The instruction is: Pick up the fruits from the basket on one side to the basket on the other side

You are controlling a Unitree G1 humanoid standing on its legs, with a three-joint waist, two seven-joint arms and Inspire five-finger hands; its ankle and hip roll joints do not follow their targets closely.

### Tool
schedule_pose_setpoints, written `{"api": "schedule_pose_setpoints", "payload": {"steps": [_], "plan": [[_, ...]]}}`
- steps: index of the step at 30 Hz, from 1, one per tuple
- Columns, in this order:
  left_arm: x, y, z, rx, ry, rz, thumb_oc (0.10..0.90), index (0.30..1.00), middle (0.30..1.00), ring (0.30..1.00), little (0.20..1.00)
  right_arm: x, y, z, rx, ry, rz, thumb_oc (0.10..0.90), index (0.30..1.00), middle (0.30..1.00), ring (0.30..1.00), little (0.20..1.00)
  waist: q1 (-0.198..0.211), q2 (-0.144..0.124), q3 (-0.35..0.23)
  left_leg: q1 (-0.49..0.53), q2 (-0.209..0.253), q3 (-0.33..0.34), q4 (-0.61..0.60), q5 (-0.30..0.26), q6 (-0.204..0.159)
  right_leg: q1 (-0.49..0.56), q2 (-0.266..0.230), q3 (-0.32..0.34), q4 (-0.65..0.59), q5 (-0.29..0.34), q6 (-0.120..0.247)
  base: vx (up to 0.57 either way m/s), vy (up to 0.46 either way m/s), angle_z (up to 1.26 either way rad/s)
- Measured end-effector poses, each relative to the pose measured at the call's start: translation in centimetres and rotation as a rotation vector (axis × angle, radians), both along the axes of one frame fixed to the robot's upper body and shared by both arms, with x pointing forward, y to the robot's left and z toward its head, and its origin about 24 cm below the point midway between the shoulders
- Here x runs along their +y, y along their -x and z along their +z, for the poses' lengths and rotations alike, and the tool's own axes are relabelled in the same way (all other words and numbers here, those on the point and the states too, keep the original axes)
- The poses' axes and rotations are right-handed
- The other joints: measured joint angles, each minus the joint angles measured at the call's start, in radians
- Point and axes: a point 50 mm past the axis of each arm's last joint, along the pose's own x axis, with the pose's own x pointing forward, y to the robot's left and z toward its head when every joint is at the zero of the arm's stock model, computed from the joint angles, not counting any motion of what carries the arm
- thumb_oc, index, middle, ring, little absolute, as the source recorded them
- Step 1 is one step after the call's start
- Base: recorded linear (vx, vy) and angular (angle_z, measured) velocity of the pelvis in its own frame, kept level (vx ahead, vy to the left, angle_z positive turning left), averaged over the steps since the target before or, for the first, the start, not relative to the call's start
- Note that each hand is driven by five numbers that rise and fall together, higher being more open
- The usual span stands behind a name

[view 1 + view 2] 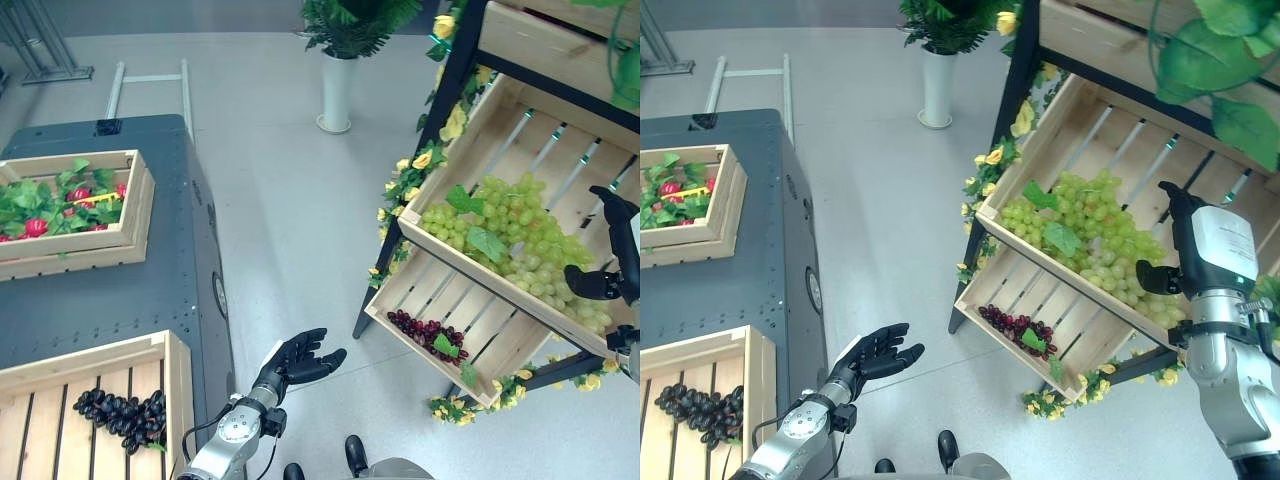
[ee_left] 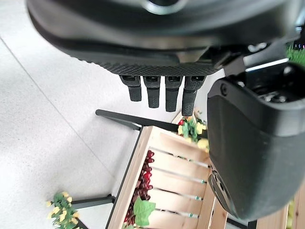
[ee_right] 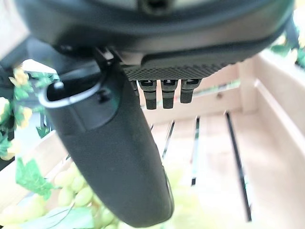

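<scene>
Five crates (image 1: 425, 235), three grape bunches (image 1: 515, 245)

Green grapes (image 1: 510, 245) w/ green leaves in pale wood crate (image 1: 470, 140). Dark red grapes (image 1: 425, 335) in crate below. Black-purple grapes (image 1: 122, 412) in light wood crate (image 1: 175, 385). Bench (image 1: 130, 300) dark grey-blue. Rack frame (image 1: 450, 80) black, yellow flowers (image 1: 420, 165). White vase (image 1: 337, 90).
</scene>
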Motion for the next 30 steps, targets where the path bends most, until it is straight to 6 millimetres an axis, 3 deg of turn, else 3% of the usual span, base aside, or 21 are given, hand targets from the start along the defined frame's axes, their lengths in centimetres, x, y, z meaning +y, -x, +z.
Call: {"api": "schedule_pose_setpoints", "payload": {"steps": [7, 15, 26, 30], "plan": [[-2.0, 0.0, 0.0, -0.02, 0.068, 0.004, 0.8, 0.9, 0.9, 0.9, 0.9, 4.3, 0.9, 1.4, -0.095, 0.066, 0.324, 0.8, 0.9, 0.9, 0.9, 0.9, -0.011, 0.044, -0.026, -0.007, 0.002, 0.013, 0.0, -0.002, -0.001, -0.011, 0.003, 0.01, 0.0, -0.001, 0.006, 0.0, 0.003, -0.06], [-2.3, 0.3, -0.2, -0.015, 0.064, 0.005, 0.8, 0.9, 0.9, 0.9, 0.9, 7.3, 1.7, 1.8, -0.136, 0.069, 0.549, 0.8, 0.9, 0.9, 0.9, 0.9, -0.007, 0.041, -0.045, -0.011, 0.001, 0.013, 0.0, -0.002, -0.001, -0.016, 0.002, 0.008, 0.0, 0.0, 0.004, -0.01, -0.005, 0.0], [-3.2, 0.9, -0.6, 0.01, 0.07, 0.02, 0.8, 0.9, 0.9, 0.9, 0.9, 14.3, 1.1, -3.2, -0.037, -0.255, 0.812, 0.8, 0.9, 0.9, 0.9, 0.9, 0.022, 0.034, -0.059, -0.009, 0.001, 0.01, 0.001, -0.001, -0.002, -0.012, 0.001, 0.001, 0.0, 0.002, 0.002, 0.0, -0.002, 0.0], [-3.4, 0.9, -0.7, 0.012, 0.068, 0.046, 0.8, 0.9, 0.9, 0.9, 0.9, 16.4, 1.0, -3.8, -0.032, -0.318, 0.882, 0.8, 0.9, 0.9, 0.9, 0.9, 0.052, 0.037, -0.059, -0.01, 0.001, -0.005, 0.006, 0.002, -0.002, -0.009, 0.0, -0.008, 0.0, 0.002, 0.001, -0.01, -0.019, 0.09]]}}
